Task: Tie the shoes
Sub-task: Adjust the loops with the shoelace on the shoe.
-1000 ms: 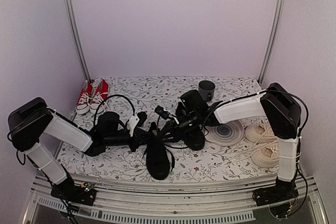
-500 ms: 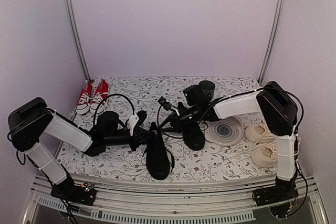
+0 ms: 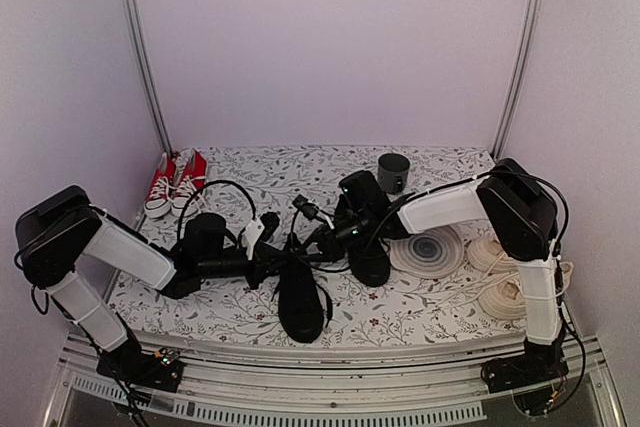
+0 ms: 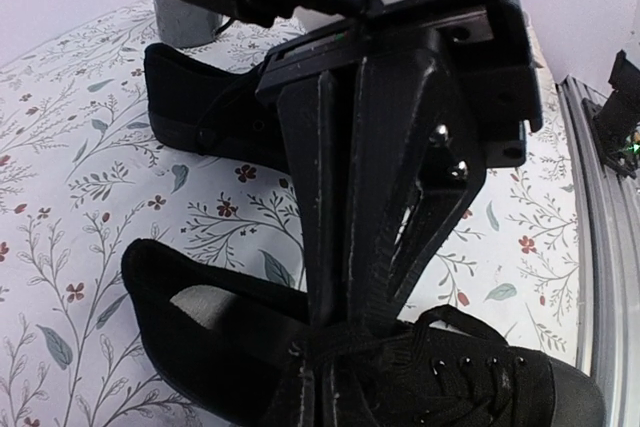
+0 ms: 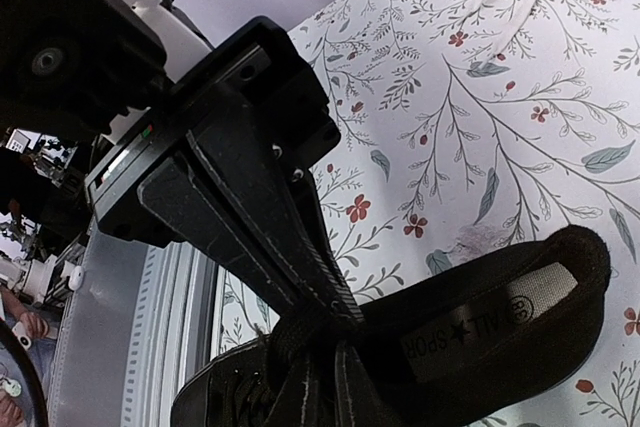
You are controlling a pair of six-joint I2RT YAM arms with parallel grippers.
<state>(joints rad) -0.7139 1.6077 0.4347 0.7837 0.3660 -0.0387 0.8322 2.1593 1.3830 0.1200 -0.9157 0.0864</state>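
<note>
Jaws: my left gripper [image 4: 335, 332] pinched closed on black lace at near sneaker's [image 3: 300, 299] tongue | right gripper [image 5: 325, 332] likewise closed on lace, same shoe | sneaker lies mid-table between both arms, long axis toe toward me | second sneaker [image 3: 368, 257] just right | judgement: pull ends apart sideways.

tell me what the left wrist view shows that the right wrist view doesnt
Only the left wrist view shows both black shoes: the far shoe lies beyond the left gripper. Only the right wrist view shows the printed insole label inside the shoe opening. Both show shut fingers pinching black lace over the near shoe on the floral tablecloth.
</note>
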